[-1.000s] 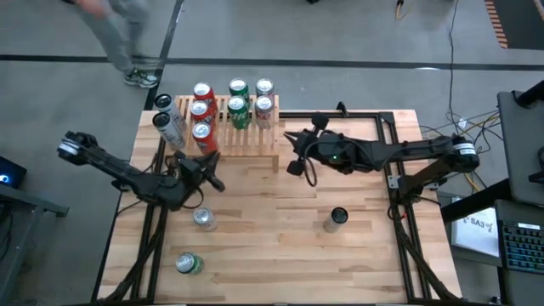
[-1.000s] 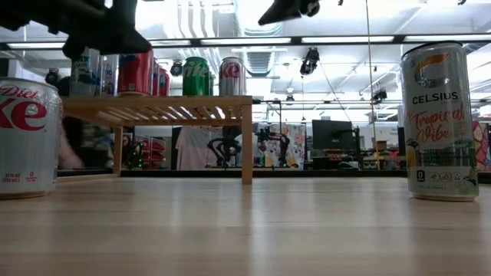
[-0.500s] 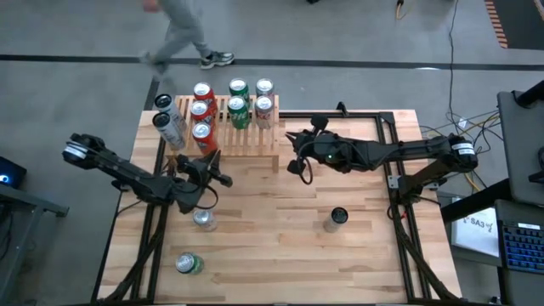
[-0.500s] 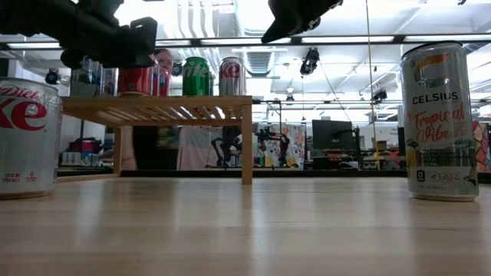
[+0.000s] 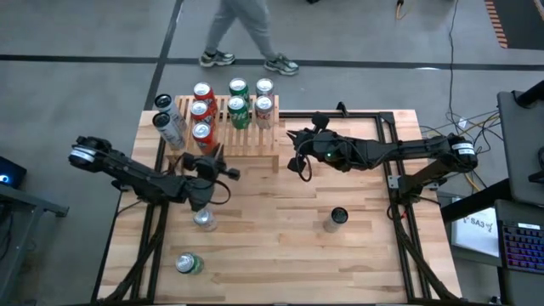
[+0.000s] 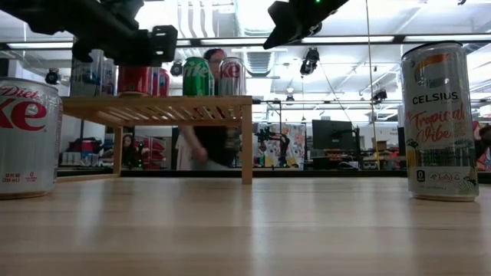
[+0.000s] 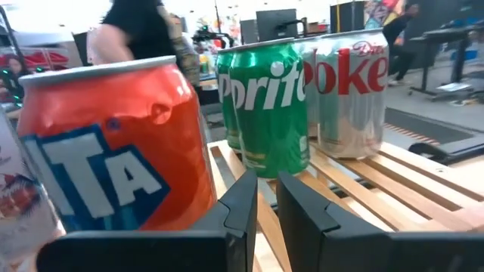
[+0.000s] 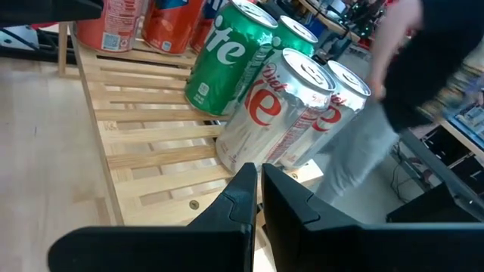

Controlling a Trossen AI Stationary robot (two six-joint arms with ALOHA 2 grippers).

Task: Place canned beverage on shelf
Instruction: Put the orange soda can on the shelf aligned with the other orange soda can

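Shelf [image 5: 246, 140] sits at the far left part of the table [image 5: 280, 255], cans grouped by kind in rows on its slats: three red/orange cans [image 5: 202, 134] in one row, two green Sprite cans [image 5: 237, 109] next, two Diet Coke cans [image 5: 263, 106] beside those, so the near slats in front of the Sprite and Diet Coke cans are bare, likely room for more. Two tall slim cans [image 5: 170, 127] stand on the shelf at its left end. On the table, not yet shelved: a silver Diet Coke can [image 5: 204, 219] near the left arm, a green can [image 5: 188, 264] at the near left, and a tall Celsius can [image 5: 337, 218] toward the right. Left tool [image 5: 212, 166] hovers at the shelf's near left corner, just in front of the nearest orange can; in its wrist view the fingers [image 7: 242, 208] stand almost together with a thin gap and nothing between them, touching nothing; judging by that, it is empty and between cans, with the silver can close under the arm as a likely next pick. Right tool [image 5: 295, 161] hangs just off the shelf's right end, above the table, fingers [image 8: 243, 198] pressed closed, empty, pointing at the Diet Coke pair; looks like it is waiting. A person [image 5: 251, 30] walks on the floor beyond the table.
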